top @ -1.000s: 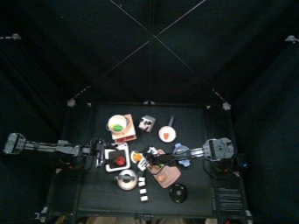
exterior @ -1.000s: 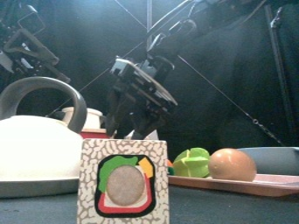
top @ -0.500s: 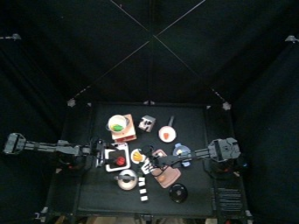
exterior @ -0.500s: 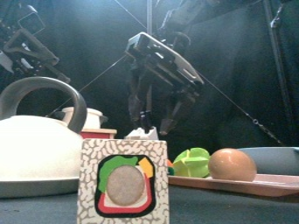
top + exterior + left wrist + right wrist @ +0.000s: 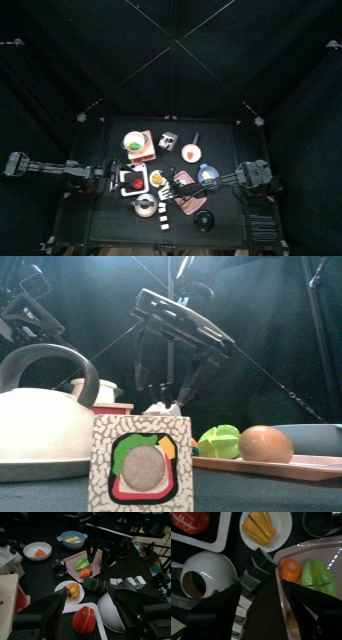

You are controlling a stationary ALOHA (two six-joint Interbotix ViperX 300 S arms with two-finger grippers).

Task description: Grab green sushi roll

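Note:
The green sushi roll point(image 5: 252, 574) is a dark green block lying on the black table between the white kettle point(image 5: 208, 574) and the pink tray point(image 5: 290, 551). My right gripper point(image 5: 264, 587) hangs above it, open, with the roll showing between its two jaws. In the left wrist view the roll point(image 5: 93, 585) lies beside a white plate, with the right gripper point(image 5: 97, 566) above it. The front view shows the right gripper point(image 5: 171, 368) open behind the kettle point(image 5: 40, 416); the roll is hidden there. My left gripper point(image 5: 90, 624) rests at the table's left, open.
The pink tray holds a green pepper point(image 5: 319, 574) and an orange piece point(image 5: 291, 568). A white plate with yellow food point(image 5: 264, 527), a red tomato point(image 5: 83, 619), a blue bowl point(image 5: 71, 539), a black cup point(image 5: 59, 567) and patterned sushi cubes point(image 5: 140, 461) crowd the table.
The right gripper swung to the right and then back a little, staying open and hanging more upright. The left arm has not moved.

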